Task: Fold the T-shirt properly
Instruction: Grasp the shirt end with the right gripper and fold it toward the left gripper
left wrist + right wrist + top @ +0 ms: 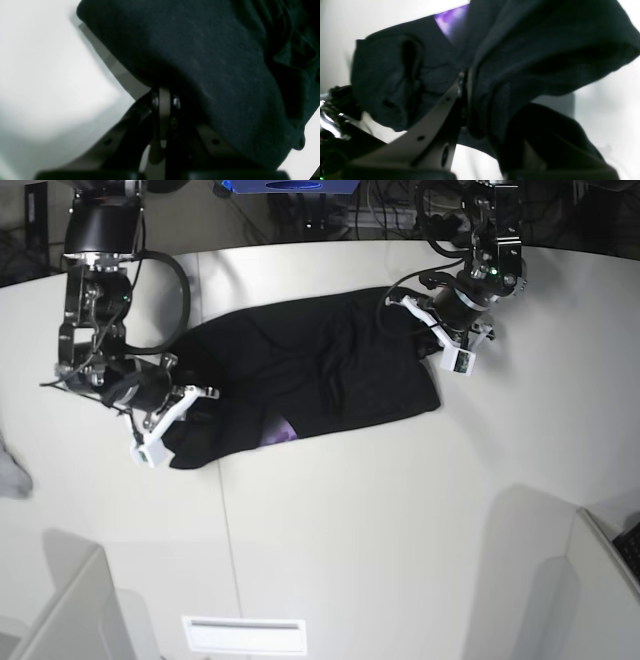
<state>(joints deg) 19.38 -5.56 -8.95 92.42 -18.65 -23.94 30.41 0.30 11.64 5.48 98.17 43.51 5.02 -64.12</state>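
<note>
Material: the T-shirt [320, 375] was soft black knit cloth, matte, with a fine weave visible in both wrist views.
Shape: it lay as a long bunched band with rumpled folds, running from the left of the base frame up toward the upper right.
Print: a small purple patch [283, 432] showed at the lower edge (also at the top of the right wrist view).
Surroundings: a smooth white table [380, 520] carried the garment; a grey cloth scrap [12, 472] sat at the far left edge, well apart from it.
Obstruction: draped cloth covered most of both wrist views.
Left gripper [165, 100]: fully closed, its jaws pressed together with black cloth bunched at the tips at the band's upper right end.
Right gripper [465, 87]: nearly closed, pinching a fold of the T-shirt at its left end.
</note>
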